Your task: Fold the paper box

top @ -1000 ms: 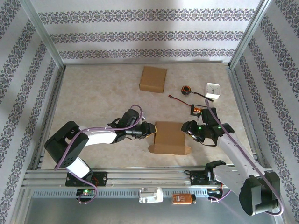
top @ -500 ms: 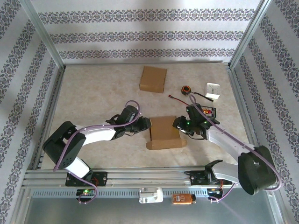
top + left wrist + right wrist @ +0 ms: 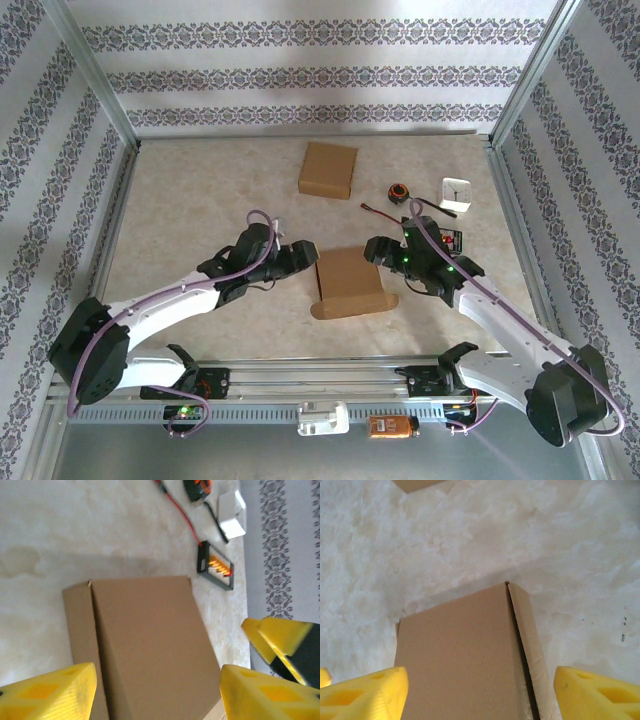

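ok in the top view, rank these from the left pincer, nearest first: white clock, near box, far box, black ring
From the left pincer:
1. near box, just beside it at the table's centre
2. far box, toward the back
3. black ring, back right
4. white clock, farthest out on the right

both arms reach inward, left gripper [image 3: 303, 258] and right gripper [image 3: 376, 250] facing, jaws spread wide.
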